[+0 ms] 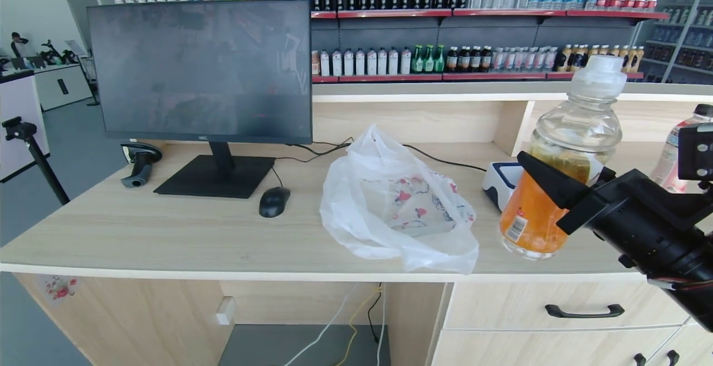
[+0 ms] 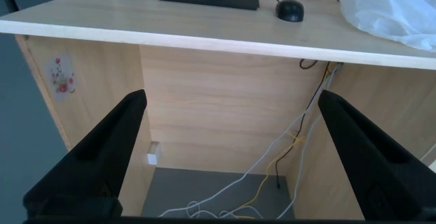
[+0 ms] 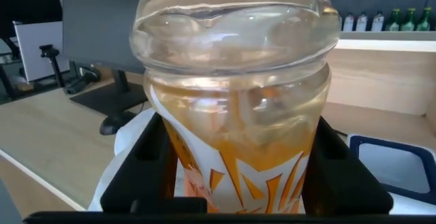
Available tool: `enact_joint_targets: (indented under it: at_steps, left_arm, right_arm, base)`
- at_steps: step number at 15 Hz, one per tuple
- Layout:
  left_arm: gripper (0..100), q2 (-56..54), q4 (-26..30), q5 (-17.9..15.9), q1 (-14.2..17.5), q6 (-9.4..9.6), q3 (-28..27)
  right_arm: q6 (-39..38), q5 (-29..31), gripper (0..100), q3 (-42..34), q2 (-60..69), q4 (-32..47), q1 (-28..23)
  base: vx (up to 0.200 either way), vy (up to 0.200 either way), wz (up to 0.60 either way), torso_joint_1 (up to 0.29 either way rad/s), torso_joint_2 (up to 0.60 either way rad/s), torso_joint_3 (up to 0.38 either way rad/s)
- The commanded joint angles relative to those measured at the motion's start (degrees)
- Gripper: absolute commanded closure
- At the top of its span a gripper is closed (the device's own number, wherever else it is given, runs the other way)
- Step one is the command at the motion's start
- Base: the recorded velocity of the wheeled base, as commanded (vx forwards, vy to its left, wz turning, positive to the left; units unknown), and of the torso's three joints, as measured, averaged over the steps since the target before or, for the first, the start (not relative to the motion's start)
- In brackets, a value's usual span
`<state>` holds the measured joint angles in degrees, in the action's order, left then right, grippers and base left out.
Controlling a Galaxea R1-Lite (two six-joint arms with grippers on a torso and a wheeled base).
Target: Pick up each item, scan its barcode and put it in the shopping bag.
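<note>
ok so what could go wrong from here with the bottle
1. The white plastic shopping bag lies slumped with no clear opening, so the clear orange-labelled plastic bottle in the right hand might shove it or land on the light wooden counter.
2. The bottle's barcode faces the head camera, away from the white and blue box scanner behind it, so a scan may miss.

Bright, even light fills my head view; the dark monitor (image 1: 200, 71) at upper left carries faint reflections. The bottle (image 1: 574, 132) I hold glints softly on its clear shoulder. Under the counter (image 1: 139, 232), shade gathers.
</note>
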<state>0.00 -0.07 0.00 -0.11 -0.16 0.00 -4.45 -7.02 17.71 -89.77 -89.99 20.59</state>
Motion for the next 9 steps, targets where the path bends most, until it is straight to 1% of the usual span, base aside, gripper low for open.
enact_joint_targets:
  at_steps: [1,2,7,9]
  left_arm:
    - [0,0.0,0.0,0.0,0.0,-0.02,0.0]
    - [0,0.0,0.0,0.0,0.0,-0.02,0.0]
    - [0,0.0,0.0,0.0,0.0,0.42,0.0]
    - [0,0.0,0.0,-0.1,0.0,0.25,0.0]
  right_arm:
    - [0.0,0.1,100,0.3,-0.7,0.0,0.0]
    - [0.0,0.0,100,0.4,-0.8,0.0,0.0]
    - [0.0,0.0,100,0.7,-1.1,0.0,0.0]
    - [0.0,0.0,100,0.7,-1.5,0.0,0.1]
  base:
    - [0.000,0.200,0.00,-0.007,0.00,0.002]
    - [0.000,0.200,0.00,0.007,0.01,-0.002]
    - [0.000,0.000,0.00,0.000,0.00,0.000]
    - [0.000,0.000,0.00,0.000,0.00,0.000]
